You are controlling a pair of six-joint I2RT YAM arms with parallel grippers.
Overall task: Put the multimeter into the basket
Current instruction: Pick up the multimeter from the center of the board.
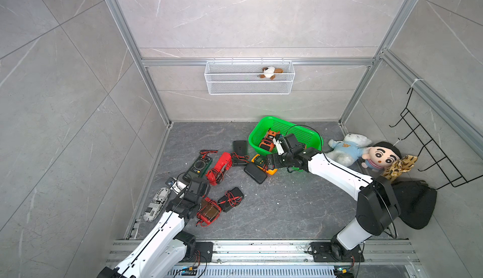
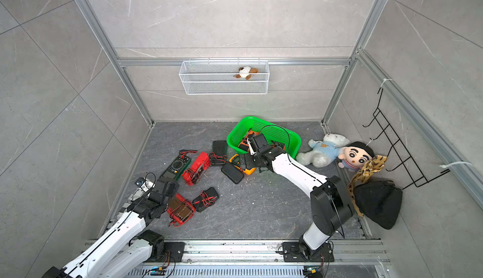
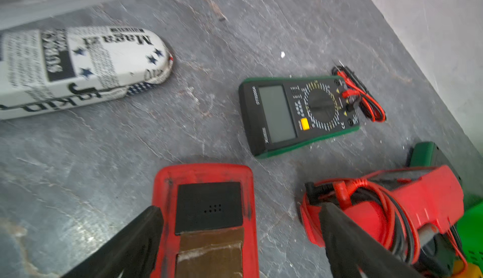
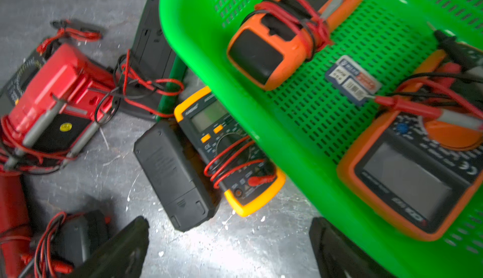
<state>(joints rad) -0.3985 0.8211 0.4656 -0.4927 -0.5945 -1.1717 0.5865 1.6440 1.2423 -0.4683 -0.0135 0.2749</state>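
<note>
I read "Magaz" on the newsprint pencil case (image 3: 78, 62) and a CE mark on the green-edged multimeter (image 3: 300, 114); the label (image 4: 352, 79) in the basket (image 4: 188, 28) is too blurred. My left gripper (image 3: 240, 211) hangs open over a face-down red multimeter (image 3: 206, 174). My right gripper (image 4: 228, 223), open and empty, hovers above the basket's near rim; two orange multimeters (image 4: 264, 54) (image 4: 407, 182) lie inside, a yellow multimeter (image 4: 209, 122) just outside.
</note>
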